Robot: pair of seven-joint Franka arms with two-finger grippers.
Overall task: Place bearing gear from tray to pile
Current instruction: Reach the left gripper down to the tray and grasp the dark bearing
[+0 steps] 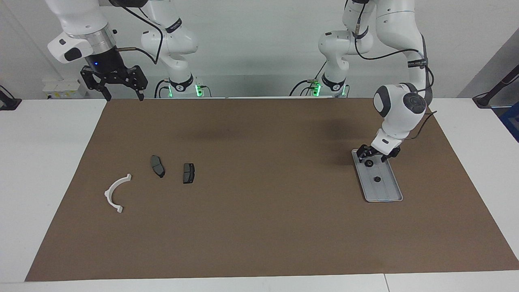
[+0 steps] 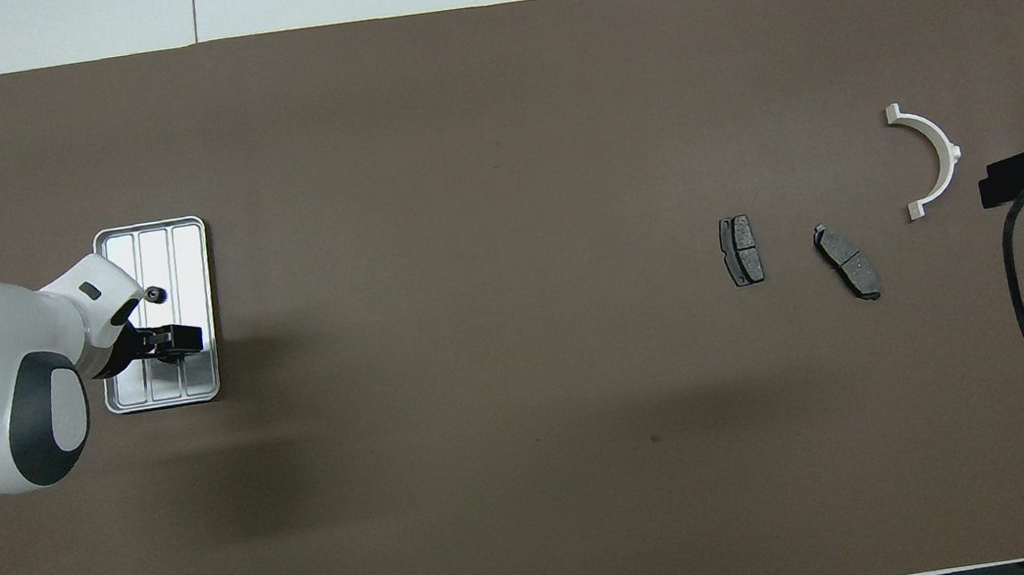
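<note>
On the desk's left-arm end, your left gripper [image 1: 369, 158] sits low in the tray [image 1: 385, 190], jaws set around a gear [image 1: 369, 163]; they do not clamp it. A second gear [image 1: 376, 179] lies farther along the tray. Your right gripper [image 1: 119, 87] waits raised, jaws apart. The pile [image 1: 158, 166] rests toward the right arm's end.

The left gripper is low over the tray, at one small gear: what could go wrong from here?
1. The left gripper sits at the gear nearer the robots, close to the tray rim; a finger might catch it.
2. The gear is small, so it may slip out.
3. The pile lies at the right arm's end, by the brake pads: a long carry.
</note>
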